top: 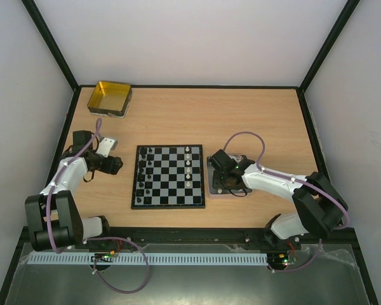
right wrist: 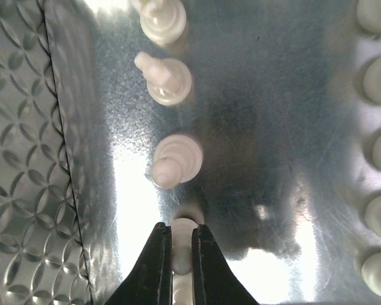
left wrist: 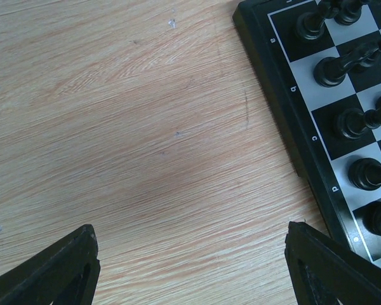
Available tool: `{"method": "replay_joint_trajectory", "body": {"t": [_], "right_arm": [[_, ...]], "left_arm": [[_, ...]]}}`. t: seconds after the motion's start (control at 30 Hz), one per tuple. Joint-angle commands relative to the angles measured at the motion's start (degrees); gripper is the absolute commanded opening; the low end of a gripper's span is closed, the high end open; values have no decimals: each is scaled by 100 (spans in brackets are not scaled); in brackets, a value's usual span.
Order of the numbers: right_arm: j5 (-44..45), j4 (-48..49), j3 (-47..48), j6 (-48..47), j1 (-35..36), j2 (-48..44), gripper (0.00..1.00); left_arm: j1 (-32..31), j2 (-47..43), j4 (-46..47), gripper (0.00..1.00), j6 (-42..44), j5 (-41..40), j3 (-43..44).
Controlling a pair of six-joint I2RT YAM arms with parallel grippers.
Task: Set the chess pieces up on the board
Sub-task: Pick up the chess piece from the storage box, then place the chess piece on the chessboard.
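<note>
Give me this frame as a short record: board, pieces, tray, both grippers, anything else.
board: chessboard at the middle of the table, partly set
black side: black pieces standing along the left files
white side: a few white pieces on the right half
tray: silver metal tray right of the board, holding unplaced white pieces in rows
left arm: left gripper above bare wood beside the board's left edge, jaws wide open, empty
right arm: right gripper over the tray, jaws closed around one white piece
other: yellow tin, far left corner
</note>
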Motion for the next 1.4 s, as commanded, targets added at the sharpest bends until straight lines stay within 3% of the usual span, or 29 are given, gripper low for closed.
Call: {"method": "replay_joint_trajectory", "body": {"t": [0.0,0.5,0.63,0.97,1.37], "right_arm": [[416,-433,303,-97,34,-144,2],[504,-1154,765,-57,65,-657,2],[443,-1361,1119,112,435,-751,2],[212,-1233,1769,569,1826,-5,2],[5,-845,1718,544,2073,665,4]], "left_arm": [[-50,-103,38,80,-47,-4,-38],[-103,-92,70,80,-73,-28,-59],[-104,-100,68,80,-75,10,-38],[-119,-96,70,80,-122,92,68],[-129,-109,79,80,-135,143,47]]}}
